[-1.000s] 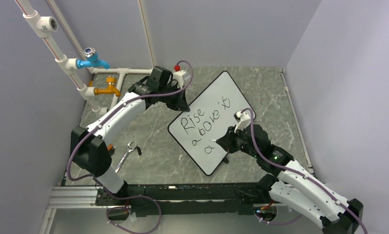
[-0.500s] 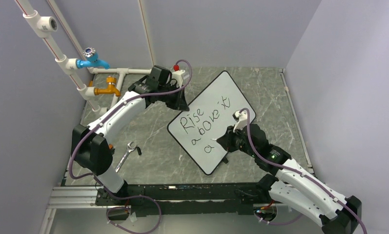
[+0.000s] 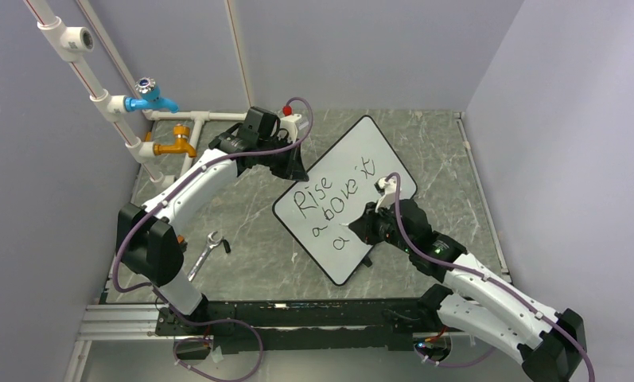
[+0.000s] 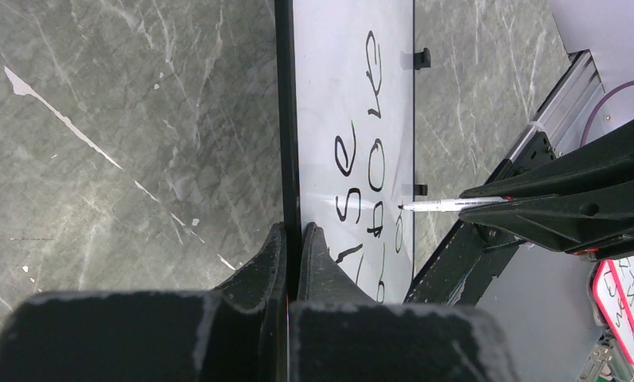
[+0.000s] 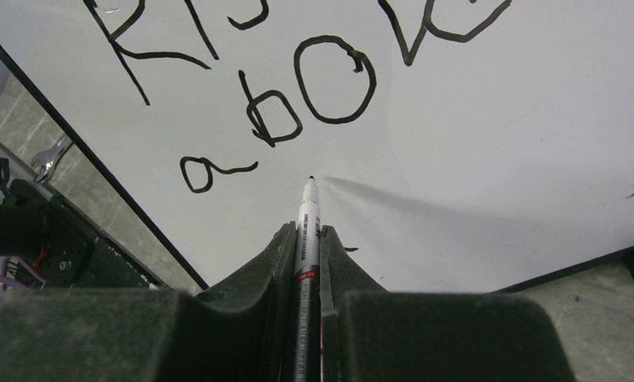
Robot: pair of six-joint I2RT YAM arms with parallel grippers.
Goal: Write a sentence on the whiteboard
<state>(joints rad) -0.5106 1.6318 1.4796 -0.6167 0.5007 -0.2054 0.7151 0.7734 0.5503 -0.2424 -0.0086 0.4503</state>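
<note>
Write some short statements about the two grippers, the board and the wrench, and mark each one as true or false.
1. The right gripper holds a marker. True.
2. The left gripper hangs open above the table. False: it is shut on the rim of the whiteboard.
3. The third line of the sentence holds only the letter a. True.
4. The wrench lies on the whiteboard. False: it lies on the table, to the left of the whiteboard and apart from it.
</note>
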